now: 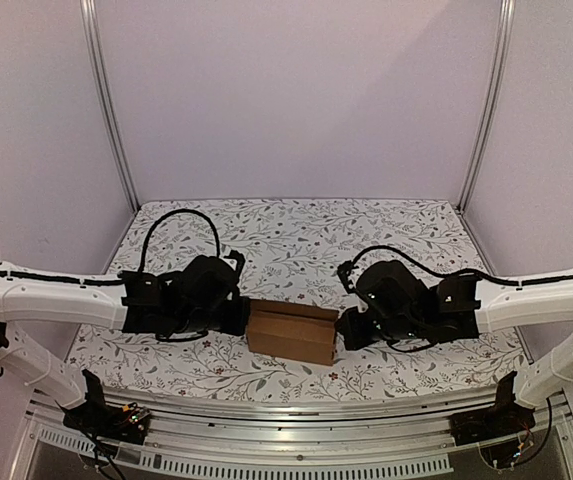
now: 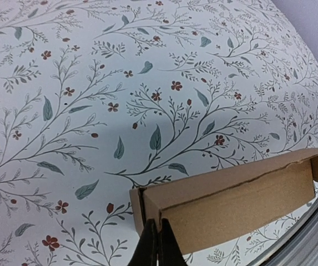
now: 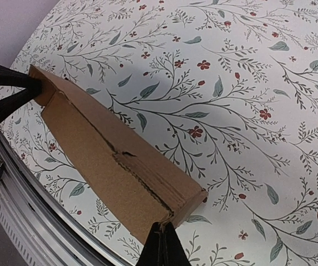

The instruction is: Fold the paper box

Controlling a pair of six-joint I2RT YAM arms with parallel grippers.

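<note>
Closest to the lens in the overhead view are the arm bases (image 1: pixel 106 415) and the metal rail (image 1: pixel 286 445) along the bottom of the frame. Just above them, at lower centre on the flowered tabletop (image 1: pixel 296 230), lies the paper box (image 1: pixel 292 332), a brown carton lying flat. The left tool (image 1: pixel 238 318) touches its left end and the right tool (image 1: pixel 348 330) its right end, so I have it braced between both.

Left wrist view: the left tool (image 2: pixel 157 244) sits at the bottom edge, fingers pinched together with no gap, tips against the near corner of the box (image 2: pixel 236 194). The carton runs off toward the right edge. I can't tell whether a sliver of card is nipped between the fingers.

Right wrist view: the right tool (image 3: pixel 161 246), likewise closed tight, meets the box (image 3: pixel 114 160) at its near corner, bottom centre. The carton stretches to the upper left, where the left tool (image 3: pixel 14 91) shows dark against the far end. One seam along the top looks ragged and slightly raised.

My read is that this is the squaring-up stage, late in the fold. To do it well I'd push evenly from both ends, keep the carton flat on the tabletop, and press that seam down without buckling the thin walls.

No brand, label or lettering is readable; the card is plain.
</note>
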